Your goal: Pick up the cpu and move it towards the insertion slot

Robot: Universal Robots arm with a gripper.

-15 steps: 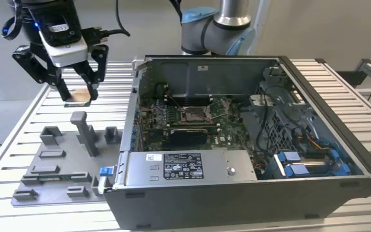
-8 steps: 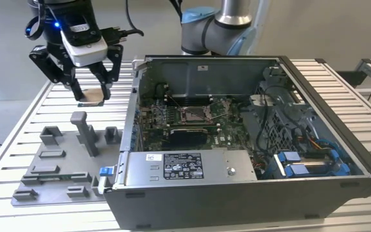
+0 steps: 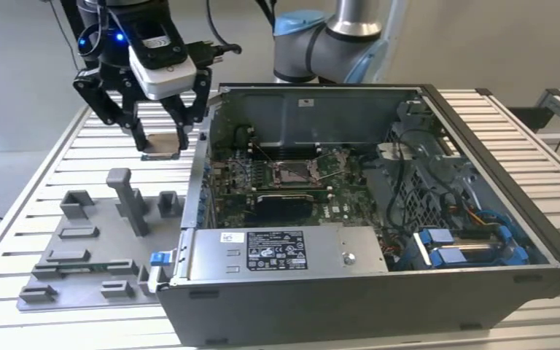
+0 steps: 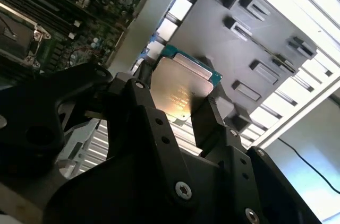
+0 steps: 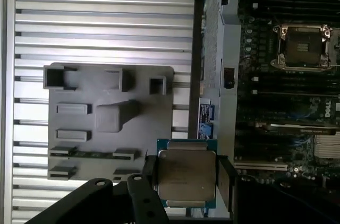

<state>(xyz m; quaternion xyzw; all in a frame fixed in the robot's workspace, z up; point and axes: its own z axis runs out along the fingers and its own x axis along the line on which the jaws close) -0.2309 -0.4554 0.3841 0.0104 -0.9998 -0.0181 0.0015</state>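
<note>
Ribbed silver aluminium desk (image 3: 37, 160) under everything, pale floor behind it. Quick rundown of where things stand.

The jaws are clamped on the small flat square cpu with the silvery metal top (image 3: 161, 143). There's one black finger (image 5: 226, 181) on each of two opposite edges, and the metal lid faces the camera in both wrist views (image 4: 180, 88). The chip is held level and isn't touching the tray.

In the exterior view the cpu hangs out over the desk, outside the big open dark-grey computer case (image 3: 378, 306), just beside the case wall on its 9 o'clock side.

The square metal-framed insertion slot with the thin wire lever (image 3: 291, 172) sits in the green motherboard (image 3: 224, 179) inside the case. That's roughly 3 to 4 o'clock from the cpu, well apart, with the case wall between the two. The first wrist view shows the slot (image 5: 301, 48) too.

The grey plastic tray with blocky holders (image 3: 95, 275) lies flat on the desk at about 7 o'clock from the cpu, right up against the case. In the first wrist view the chip overlaps the tray's corner and the edge of the case wall.

Other bits: a silver power supply box with a label (image 3: 280, 251) at 6 o'clock from the slot, and the blue-grey robot arm base (image 3: 329, 36) behind the case at 12 o'clock. A white box rides just above the jaws.
</note>
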